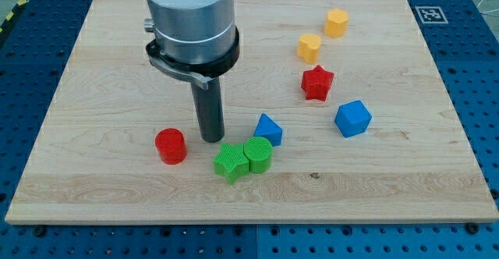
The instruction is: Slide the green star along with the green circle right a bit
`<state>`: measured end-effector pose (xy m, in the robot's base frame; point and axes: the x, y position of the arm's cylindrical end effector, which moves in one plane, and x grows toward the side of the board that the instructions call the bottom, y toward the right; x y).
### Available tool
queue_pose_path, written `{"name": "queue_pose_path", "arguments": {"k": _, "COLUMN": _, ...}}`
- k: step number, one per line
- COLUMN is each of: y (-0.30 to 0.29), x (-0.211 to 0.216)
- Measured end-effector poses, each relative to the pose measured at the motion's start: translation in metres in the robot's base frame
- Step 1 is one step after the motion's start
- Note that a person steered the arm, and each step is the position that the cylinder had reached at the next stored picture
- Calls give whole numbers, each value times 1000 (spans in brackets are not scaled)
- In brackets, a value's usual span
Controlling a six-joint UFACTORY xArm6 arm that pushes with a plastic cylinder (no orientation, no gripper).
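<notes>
The green star lies low in the middle of the wooden board, touching the green circle on its right. My tip stands on the board just above and left of the green star, close to it with a small gap, and to the right of the red circle. The arm's grey body rises from the tip to the view's top.
A blue triangle sits just above the green circle, nearly touching it. A blue cube, a red star and two yellow blocks lie toward the view's upper right. A marker tag sits at the board's top right corner.
</notes>
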<state>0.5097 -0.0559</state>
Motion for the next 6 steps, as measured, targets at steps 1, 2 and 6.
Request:
{"name": "queue_pose_path", "arguments": {"k": 1, "y": -5, "x": 2}}
{"name": "queue_pose_path", "arguments": {"k": 2, "y": -12, "x": 21}}
{"name": "queue_pose_path", "arguments": {"k": 6, "y": 8, "x": 60}}
